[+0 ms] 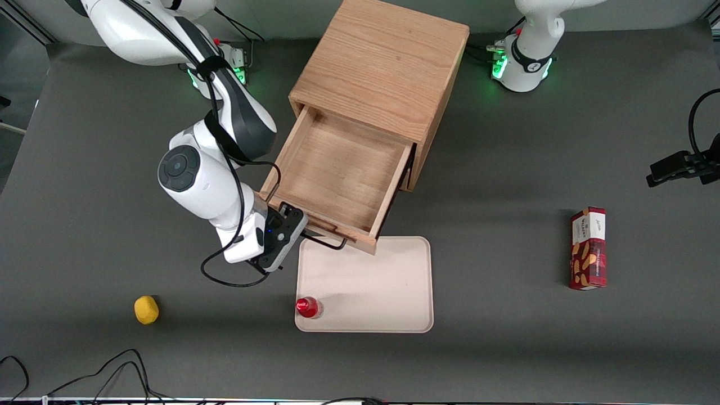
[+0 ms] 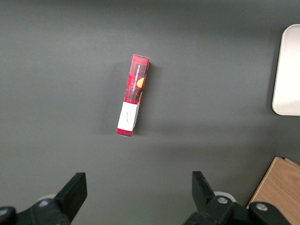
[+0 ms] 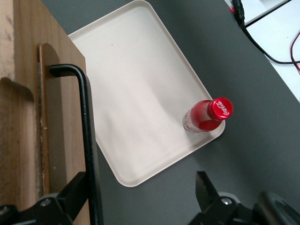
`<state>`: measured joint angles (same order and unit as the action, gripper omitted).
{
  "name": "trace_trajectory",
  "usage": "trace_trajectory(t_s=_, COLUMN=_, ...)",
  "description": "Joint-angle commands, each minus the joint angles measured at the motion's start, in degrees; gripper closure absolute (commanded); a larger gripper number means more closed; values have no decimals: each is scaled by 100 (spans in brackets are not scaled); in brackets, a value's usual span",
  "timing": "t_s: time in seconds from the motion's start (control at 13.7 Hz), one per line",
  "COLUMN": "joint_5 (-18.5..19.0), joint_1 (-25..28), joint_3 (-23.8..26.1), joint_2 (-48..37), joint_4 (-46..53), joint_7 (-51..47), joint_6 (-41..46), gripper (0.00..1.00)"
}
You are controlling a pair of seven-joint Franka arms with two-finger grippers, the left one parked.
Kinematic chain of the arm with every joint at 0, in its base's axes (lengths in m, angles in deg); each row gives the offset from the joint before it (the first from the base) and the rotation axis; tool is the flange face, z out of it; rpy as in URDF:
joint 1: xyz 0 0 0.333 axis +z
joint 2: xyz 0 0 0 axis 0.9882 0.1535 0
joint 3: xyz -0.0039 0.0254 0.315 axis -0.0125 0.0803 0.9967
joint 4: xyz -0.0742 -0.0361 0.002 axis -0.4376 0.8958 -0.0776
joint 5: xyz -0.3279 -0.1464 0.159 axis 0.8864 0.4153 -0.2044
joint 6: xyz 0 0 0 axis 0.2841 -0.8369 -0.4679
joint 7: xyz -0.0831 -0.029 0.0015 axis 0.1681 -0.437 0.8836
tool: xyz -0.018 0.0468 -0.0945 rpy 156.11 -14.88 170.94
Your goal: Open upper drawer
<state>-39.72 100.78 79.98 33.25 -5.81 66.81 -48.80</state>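
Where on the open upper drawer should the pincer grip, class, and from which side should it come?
Grip the black bar handle on the front of the upper drawer, near its middle. The bar stands off the wooden front, leaving a gap for one finger. Come from in front of the drawer, above the tray, fingers straddling the bar. The pincer is open at the handle's end, one finger beside it.

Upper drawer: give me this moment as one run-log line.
upper drawer: pulled well out, inside bare | gripper: at black bar handle, fingers open, straddling the bar | tray: holds red bottle
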Motion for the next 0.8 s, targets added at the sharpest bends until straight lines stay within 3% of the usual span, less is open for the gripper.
trace_trajectory(t_s=0.0, joint_5=-112, joint_1=-36, joint_3=-18, joint_2=155, joint_4=178, joint_7=179, joint_6=-190, gripper=0)
trace_trajectory(t_s=0.37, joint_5=-120, joint_1=-54, joint_3=-18, joint_2=155, joint_4=178, joint_7=136, joint_6=-279, gripper=0)
trace_trajectory(t_s=0.51, joint_5=-295, joint_1=-10, joint_3=-10, joint_2=94, joint_4=195, joint_7=74, joint_6=-165, gripper=0)
trace_trajectory(t_s=0.73, joint_5=-428, joint_1=104, joint_3=-10, joint_2=41, joint_4=624, joint_7=39, joint_6=790, gripper=0)
